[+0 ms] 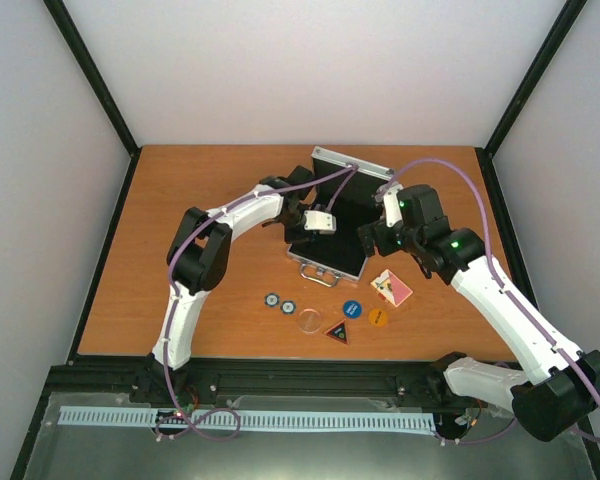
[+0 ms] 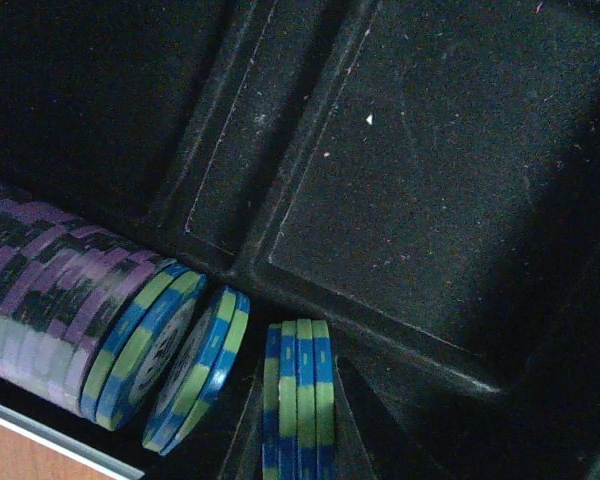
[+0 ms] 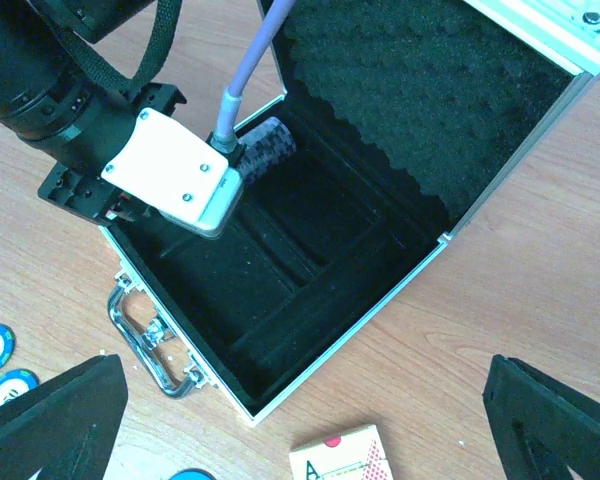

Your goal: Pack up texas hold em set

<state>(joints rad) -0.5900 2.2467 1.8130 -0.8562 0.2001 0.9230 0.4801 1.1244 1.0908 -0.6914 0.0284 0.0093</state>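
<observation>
The silver case (image 1: 311,262) lies open mid-table, its lid (image 1: 352,168) raised behind. My left gripper (image 2: 298,385) reaches down inside it, opening around a small stack of blue-and-green chips (image 2: 298,370) held on edge. Beside them a row of purple and blue-green chips (image 2: 90,320) fills a slot of the black lining (image 2: 430,170). My right gripper (image 3: 305,375) hangs open over the case's near right corner (image 3: 250,410), holding nothing. The card deck (image 1: 391,288) lies on the table to the right of the case, also in the right wrist view (image 3: 345,458).
In front of the case lie two loose chips (image 1: 280,303), a clear disc (image 1: 309,321), a triangular button (image 1: 338,331), a blue round button (image 1: 352,309) and an orange one (image 1: 377,317). The case handle (image 3: 145,345) faces the near edge. Black frame posts border the table.
</observation>
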